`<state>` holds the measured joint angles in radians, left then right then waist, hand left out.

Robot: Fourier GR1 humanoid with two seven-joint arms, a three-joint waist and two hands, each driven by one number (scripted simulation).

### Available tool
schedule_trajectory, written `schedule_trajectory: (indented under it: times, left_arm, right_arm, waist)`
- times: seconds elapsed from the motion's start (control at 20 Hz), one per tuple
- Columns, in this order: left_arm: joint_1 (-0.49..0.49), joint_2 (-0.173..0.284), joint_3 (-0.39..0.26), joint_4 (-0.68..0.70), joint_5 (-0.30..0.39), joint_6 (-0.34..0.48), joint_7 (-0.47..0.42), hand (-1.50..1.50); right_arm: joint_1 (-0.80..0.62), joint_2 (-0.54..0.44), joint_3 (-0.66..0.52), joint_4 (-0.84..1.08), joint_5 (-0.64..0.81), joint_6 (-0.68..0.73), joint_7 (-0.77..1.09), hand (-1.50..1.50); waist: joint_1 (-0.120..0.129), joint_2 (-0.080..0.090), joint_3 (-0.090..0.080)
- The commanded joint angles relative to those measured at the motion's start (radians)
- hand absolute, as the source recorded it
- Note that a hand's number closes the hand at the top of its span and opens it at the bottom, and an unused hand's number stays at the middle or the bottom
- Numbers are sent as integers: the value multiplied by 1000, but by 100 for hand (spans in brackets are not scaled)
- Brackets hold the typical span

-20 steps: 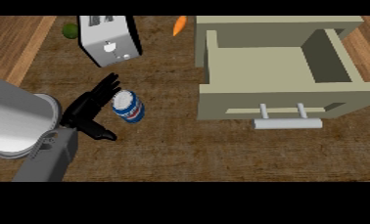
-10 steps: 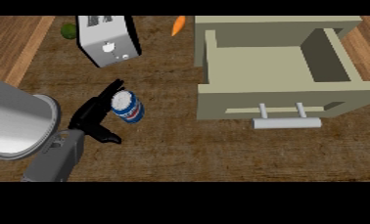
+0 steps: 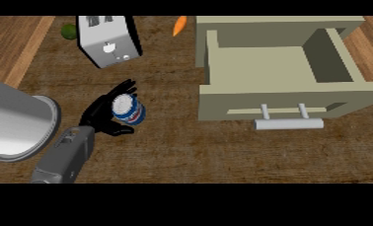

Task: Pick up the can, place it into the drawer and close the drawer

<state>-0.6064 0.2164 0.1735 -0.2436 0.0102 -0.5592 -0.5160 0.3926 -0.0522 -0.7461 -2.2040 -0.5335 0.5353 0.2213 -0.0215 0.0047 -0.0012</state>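
Fingers of the left hand are spread open beside the can, with the thumb toward its near side, so the hand is reaching for the can but does not grasp it yet. Its grey forearm rises from the lower left edge and angles up to the right toward the can. The can shows its pale top and a blue, red and white wall, and sits on the brown surface, well left of the drawer. The drawer stands pulled open, its handle facing the near edge. Beyond the hand stands a toaster, with a carrot near the drawer's far left corner. A grey pot lies at the left edge, beside the forearm.
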Motion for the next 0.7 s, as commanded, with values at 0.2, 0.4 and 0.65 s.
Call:
schedule_trajectory:
  times: [0.2,0.4,0.65]
  left_arm:
    - [-80,-43,11,56,16,-97,66,150]
    - [-31,-59,-12,-27,10,-168,-8,150]
    - [-119,-90,26,-78,80,-188,108,150]
  right_arm:
    - [5,40,22,-33,-13,3,39,-150]
    - [35,50,2,-28,-11,42,-7,-150]
    - [17,42,7,-67,-5,-11,52,-150]
  waist:
    - [-4,2,-1]
    - [7,-3,1]
    - [18,-6,1]
